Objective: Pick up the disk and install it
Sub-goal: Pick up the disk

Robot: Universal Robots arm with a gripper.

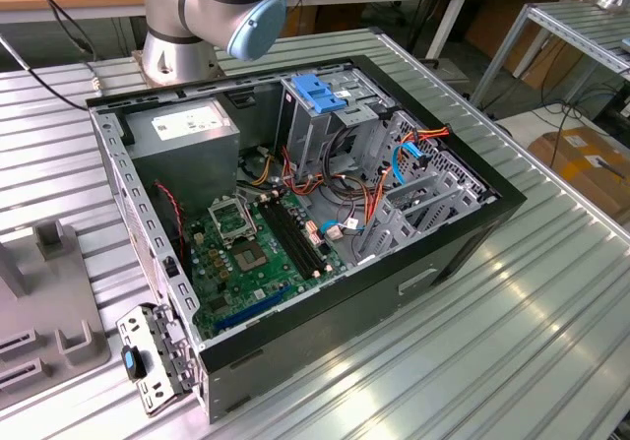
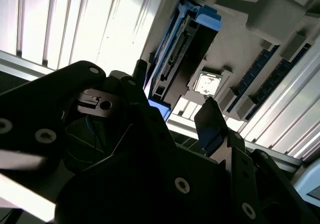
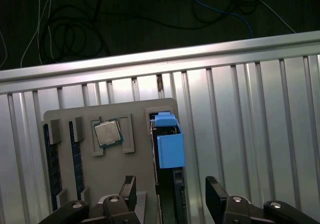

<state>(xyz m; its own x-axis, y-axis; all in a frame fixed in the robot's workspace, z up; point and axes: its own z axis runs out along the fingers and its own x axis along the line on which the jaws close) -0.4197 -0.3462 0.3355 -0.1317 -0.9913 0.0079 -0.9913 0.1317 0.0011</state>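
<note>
first wrist view: open gripper (image 3: 171,185) hovers over disk (image 3: 169,146) standing in grey holder (image 3: 135,108).

A computer case (image 1: 433,263) sits on the table (image 1: 512,361), a holder tray (image 1: 59,307) at the exterior view's left. The disk (image 3: 170,146) stands in that holder tray, beside a processor (image 3: 107,133).

Bright, even overhead light fills the exterior view. The ribbed metal counter (image 1: 512,292) shows a soft sheen along its slats toward the exterior view's right, and the open computer case (image 1: 443,253) holds only mild shadow by its inner walls. In the second wrist view the gripper (image 2: 175,103) is a near-black silhouette against slats blown out to white glare. In the first wrist view the counter gleams evenly, while the floor (image 3: 125,18) beyond its edge lies in deep gloom.
</note>
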